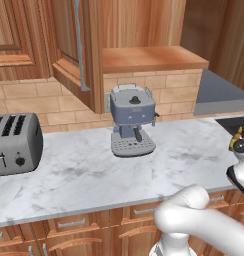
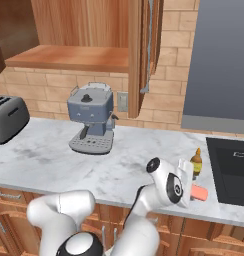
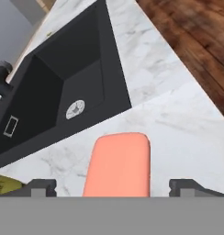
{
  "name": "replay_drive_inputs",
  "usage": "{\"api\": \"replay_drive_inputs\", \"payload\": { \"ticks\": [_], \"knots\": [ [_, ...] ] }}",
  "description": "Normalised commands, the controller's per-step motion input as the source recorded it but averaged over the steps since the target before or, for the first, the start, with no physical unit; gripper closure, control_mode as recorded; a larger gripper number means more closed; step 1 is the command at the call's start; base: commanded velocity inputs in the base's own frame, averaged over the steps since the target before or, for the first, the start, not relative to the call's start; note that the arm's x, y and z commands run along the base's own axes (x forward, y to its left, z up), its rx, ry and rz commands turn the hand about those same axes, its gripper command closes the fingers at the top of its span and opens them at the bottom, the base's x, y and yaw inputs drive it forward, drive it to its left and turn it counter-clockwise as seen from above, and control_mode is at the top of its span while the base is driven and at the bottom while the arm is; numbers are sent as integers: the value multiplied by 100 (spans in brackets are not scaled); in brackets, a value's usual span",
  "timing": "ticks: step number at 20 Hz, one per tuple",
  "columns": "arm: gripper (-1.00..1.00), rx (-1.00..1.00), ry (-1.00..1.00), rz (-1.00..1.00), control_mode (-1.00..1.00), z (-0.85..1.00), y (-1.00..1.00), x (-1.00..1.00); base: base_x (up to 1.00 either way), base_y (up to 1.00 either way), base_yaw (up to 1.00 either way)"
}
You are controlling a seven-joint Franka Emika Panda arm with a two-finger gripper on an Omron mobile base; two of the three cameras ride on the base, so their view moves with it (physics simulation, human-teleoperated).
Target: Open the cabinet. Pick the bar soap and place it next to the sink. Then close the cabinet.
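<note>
Lying nearest the hand camera, the bar soap (image 3: 117, 164): a flat pinkish-red block with rounded corners, resting on the white marble counter (image 3: 178, 114), just beside the near left edge of the sink (image 3: 63, 87). Standing wide apart on either side of it, the gripper (image 3: 113, 187) fingers (image 3: 39, 187), not clamping the block; seeming to be released already, placed as the task is asking.

Judging the handling: probably light, stiff and smooth, maybe a little slippery, so taking it across the narrow sides with flat pads, not by the corners.

Going from left to right along the wall in the right base view: sitting far left, a grey metal toaster (image 2: 6, 120) with rounded body; next, a blue-grey coffee machine (image 2: 90, 117), boxy, with a ribbed drip tray; above it, hanging open, the cabinet (image 2: 139, 55), reddish-brown wood with a long silver bar handle; standing beside the soap, a small amber bottle (image 2: 196, 162) with orange tip; lying at the right, the dark matte basin sunk in veined marble.

Remaining, by judgement: closing the cabinet door.
</note>
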Motion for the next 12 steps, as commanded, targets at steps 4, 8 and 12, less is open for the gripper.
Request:
{"api": "replay_drive_inputs", "payload": {
  "ticks": [4,8,12],
  "knots": [
    [-100,0,0,0,-100,54,34,-34,0,0,0],
    [-100,9,6,0,-100,63,41,-88,0,0,0],
    [-100,11,9,0,-100,86,45,-100,0,0,0]
  ]
}}
